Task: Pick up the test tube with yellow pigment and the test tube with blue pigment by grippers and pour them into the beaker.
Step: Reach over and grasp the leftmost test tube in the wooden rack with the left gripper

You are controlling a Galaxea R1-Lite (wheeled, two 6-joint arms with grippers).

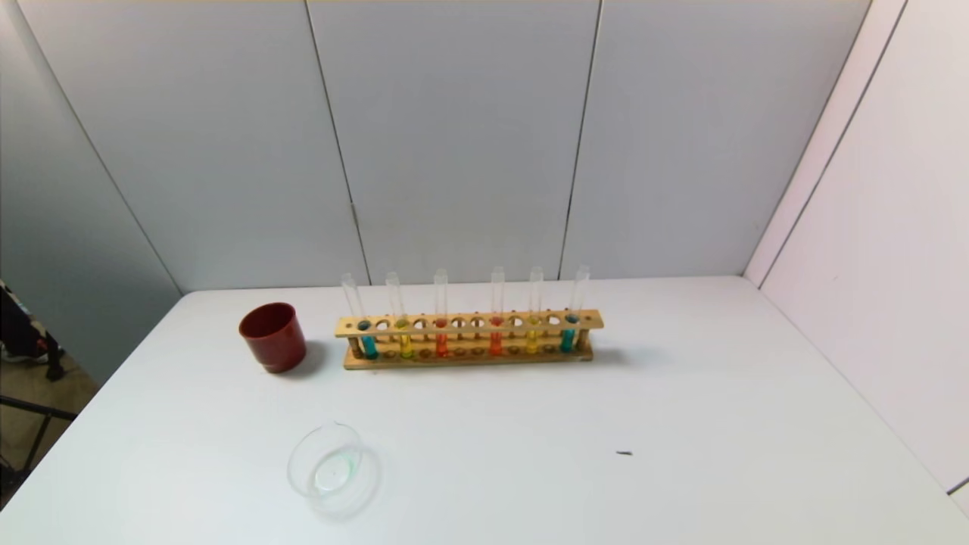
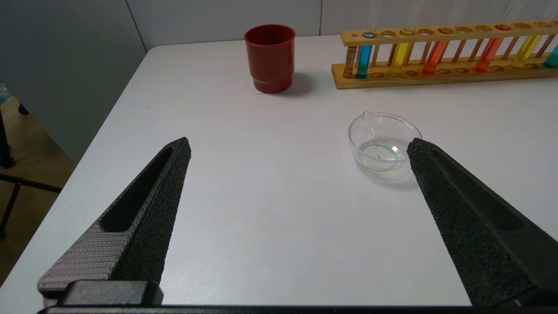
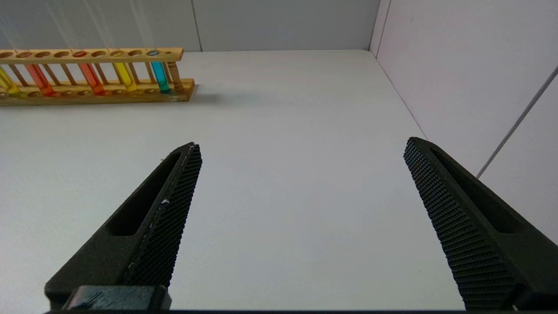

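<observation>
Nearest the lens, found the left gripper (image 2: 300,140) with jaws spread wide and nothing between them, hovering low over the near left of the table (image 1: 681,393) and pointed toward the far side. Saw the beaker (image 1: 331,467) just beyond it on the near left, upright and almost empty, with a faint greenish trace at the bottom. Noted a red cup (image 1: 272,337) farther back, just left of the wooden rack (image 1: 469,324). Picked out the test tube with yellow pigment (image 1: 406,344) second from the rack's left end, upright beside a darker teal tube (image 1: 369,346). Placed the test tube with blue pigment (image 1: 568,338) at the rack's right end, next to a golden-yellow tube (image 1: 532,341). Found the right gripper (image 3: 303,142) over the near right of the table, well apart from the rack, jaws likewise released and holding nothing. Judged the step in hand to be the first reach, nothing yet grasped. Would have done best to send each gripper to the tube on its own side, closing on the bare glass above the rack's top bar, then lifting straight up to clear the hole. Ought to have kept clear of the neighbouring tubes, and tilted only once the mouth sat over the beaker.
</observation>
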